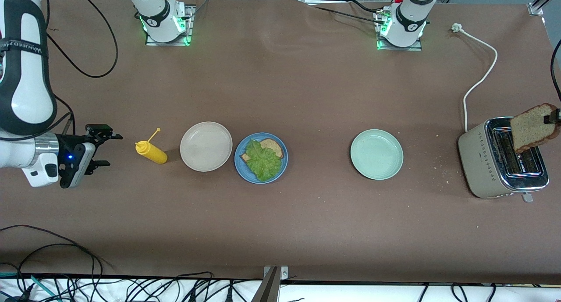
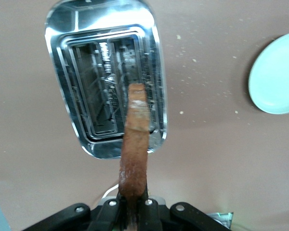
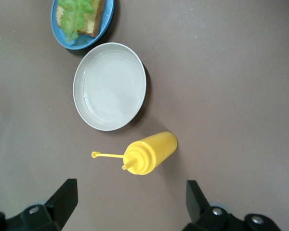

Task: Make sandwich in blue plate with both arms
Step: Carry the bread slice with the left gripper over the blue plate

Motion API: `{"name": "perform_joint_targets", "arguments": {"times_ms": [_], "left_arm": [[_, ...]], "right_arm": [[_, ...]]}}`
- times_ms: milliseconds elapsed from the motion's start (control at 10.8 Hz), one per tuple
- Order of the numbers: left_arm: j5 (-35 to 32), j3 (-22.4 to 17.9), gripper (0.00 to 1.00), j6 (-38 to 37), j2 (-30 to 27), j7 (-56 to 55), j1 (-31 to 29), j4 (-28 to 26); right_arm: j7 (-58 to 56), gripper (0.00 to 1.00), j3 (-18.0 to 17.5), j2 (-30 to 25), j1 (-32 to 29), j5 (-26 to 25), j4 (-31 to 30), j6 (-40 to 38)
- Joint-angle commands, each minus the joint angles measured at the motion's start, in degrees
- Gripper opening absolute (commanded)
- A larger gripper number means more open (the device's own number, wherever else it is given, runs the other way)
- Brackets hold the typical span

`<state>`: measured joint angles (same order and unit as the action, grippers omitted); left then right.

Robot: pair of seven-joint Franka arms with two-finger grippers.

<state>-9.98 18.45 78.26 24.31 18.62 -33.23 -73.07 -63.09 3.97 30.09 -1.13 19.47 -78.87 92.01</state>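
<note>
The blue plate lies mid-table and holds one brown bread slice with a ruffled green lettuce leaf on top. My left gripper is shut on a second toasted bread slice, held edge-up just above the toaster. From the left wrist the slice hangs over the toaster's slots, pinched at my left gripper. My right gripper hovers open and empty at the right arm's end of the table, beside the yellow bottle. The right wrist shows my right gripper, the plate and lettuce.
A beige-white plate sits between the yellow squeeze bottle and the blue plate. A pale mint-green plate lies toward the left arm's end. The toaster's white cord runs up the table. Crumbs lie around the toaster.
</note>
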Motion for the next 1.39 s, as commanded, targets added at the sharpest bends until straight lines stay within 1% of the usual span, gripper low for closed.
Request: {"name": "perform_joint_targets", "arguments": {"times_ms": [0, 93, 185, 371, 463, 556, 649, 742, 834, 927, 1112, 1205, 1298], "left_arm": [[8.3, 2.7, 0.0, -3.9, -2.4, -11.2, 0.3, -1.3], [10.6, 5.4, 0.0, -4.6, -2.4, -16.8, 0.3, -1.5], [11.1, 9.5, 0.0, -5.0, -2.4, -24.9, 0.3, -1.6], [11.3, 18.8, 0.0, -4.7, -1.7, -39.6, 0.4, -3.3], [13.7, 21.9, 0.0, -3.7, -1.5, -44.4, 0.4, -4.9], [17.3, 23.5, 0.0, -0.5, -1.5, -49.5, 1.3, -6.6], [19.3, 23.8, 0.0, 4.1, -1.5, -55.2, 4.5, -8.3], [19.6, 23.9, 0.0, 9.3, -0.7, -61.6, 9.0, -9.4], [21.6, 23.8, 0.0, 13.7, 0.7, -66.6, 12.6, -9.4], [22.4, 23.8, 0.0, 19.3, 2.1, -70.4, 15.8, -9.7], [22.4, 23.8, 0.0, 31.0, 5.4, -78.4, 22.5, -10.3], [22.4, 23.7, 0.0, 36.4, 6.9, -80.0, 25.1, -11.1], [22.4, 23.7, 0.0, 42.9, 7.3, -81.3, 27.3, -13.2]], "right_arm": [[17.3, 1.0, 0.4, -6.3, 2.2, -5.2, -4.7, 1.6], [22.4, 1.0, 0.3, -7.8, 4.4, -6.8, -5.9, 2.2], [25.8, 1.0, 0.3, -8.0, 5.1, -7.7, -5.3, 1.5], [29.5, 1.0, 0.3, -7.6, 5.4, -7.8, -3.2, 0.6], [33.9, 1.0, 0.2, -7.6, 5.7, -8.1, -3.2, 0.5], [39.7, 1.0, 0.2, -7.7, 7.0, -8.9, -3.1, -0.6], [44.7, 1.0, 0.1, -7.7, 7.9, -9.4, -2.9, -1.6], [47.4, 1.0, 0.1, -7.6, 8.1, -9.5, -2.8, -1.9], [49.4, 1.0, 0.1, -7.6, 8.3, -9.7, -2.8, -2.4], [53.8, 1.0, 0.2, -7.7, 10.3, -10.6, -2.8, -2.8], [55.3, 1.0, 0.2, -7.2, 10.7, -11.3, -0.5, -3.6], [54.8, 1.0, 0.3, -7.1, 10.4, -11.5, -0.3, -3.8], [54.8, 1.0, 0.4, -7.0, 10.5, -12.8, 0.3, -3.6]]}}
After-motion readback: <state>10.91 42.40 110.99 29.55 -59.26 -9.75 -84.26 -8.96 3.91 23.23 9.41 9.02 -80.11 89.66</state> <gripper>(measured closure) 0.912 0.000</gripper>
